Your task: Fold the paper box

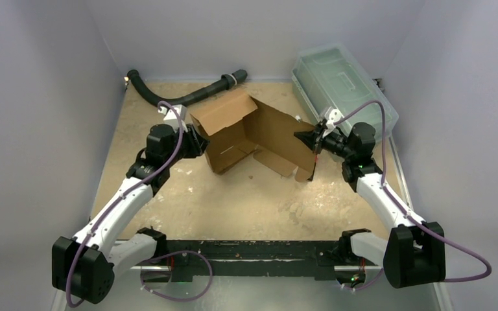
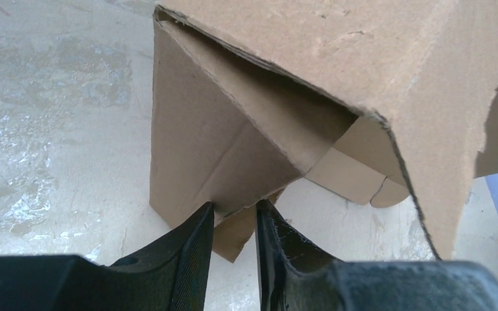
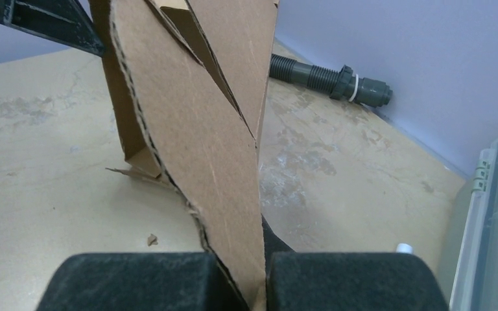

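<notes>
Brown corrugated cardboard, and it's half-raised: the paper box [image 1: 249, 133] stands on the table [image 1: 246, 214] just beside the clear plastic bin [image 1: 343, 84], on the side facing away from the wall, its panels splayed open and one flap lying flat.

At the end nearest the bin, the right gripper [image 3: 262, 275] has its pads pressed tight together on the edge of an upright panel, a firm pinch. At the end farthest from the bin, the left gripper [image 2: 235, 210] has its fingers a little apart with a folded corner between them. Whether they bite on it I cannot tell.

How will this stuff handle? Light, I'd judge, light enough to skid rather than stay put. It looks stiff across each panel but ready to hinge along the creases. The cut edges look ragged, so hard squeezing could crush the fluting. The best hold, to my eye, is on a panel edge close to a crease, not out on a flap tip, where it would just flop.

Any writing? None. The cardboard is plain, and nothing legible shows on the bin.
</notes>
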